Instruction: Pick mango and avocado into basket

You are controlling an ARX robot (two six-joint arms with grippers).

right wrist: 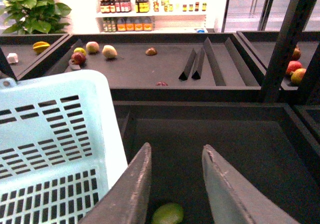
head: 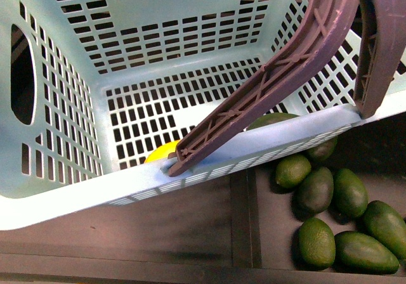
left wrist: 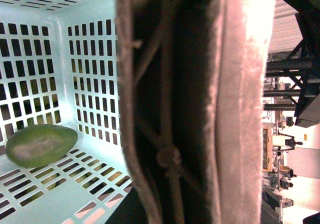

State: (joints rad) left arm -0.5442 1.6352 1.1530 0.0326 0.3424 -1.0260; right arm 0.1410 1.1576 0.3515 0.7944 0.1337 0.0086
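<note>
While the basket (head: 76,182) fills the far part of the dark surface (head: 127,233), it contains the mango (head: 162,151) and the avocado (left wrist: 41,145) on its slotted floor. Right pincer (right wrist: 175,184): open, empty. Left pincer: state cannot be told. Loose avocados (head: 336,220): near right, outside.

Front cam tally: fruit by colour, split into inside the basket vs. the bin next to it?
Dark green oval avocados in the black bin: 7
Green avocado inside the light teal slotted plastic basket: 1
Yellow mango inside the basket, mostly hidden by its rim: 1
Total: 9
</note>
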